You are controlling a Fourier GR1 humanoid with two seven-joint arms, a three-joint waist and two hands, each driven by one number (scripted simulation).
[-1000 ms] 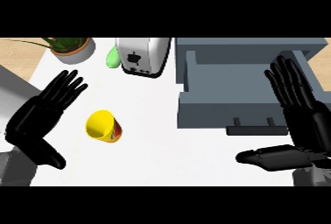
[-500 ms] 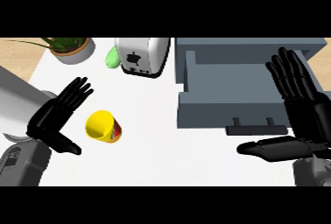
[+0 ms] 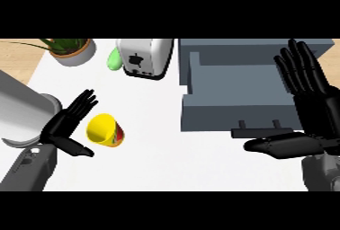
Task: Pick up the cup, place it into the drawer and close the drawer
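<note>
Left robot hand open, fingers straight, just beside yellow cup standing on white surface; right robot hand open near open drawer

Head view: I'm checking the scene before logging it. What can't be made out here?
- Drawer: its right side is hidden by the right hand.
- Green object: partly behind the toaster, kind unclear.
- Grey object: cut off at the left edge.
- Cup: inside only partly seen.
</note>
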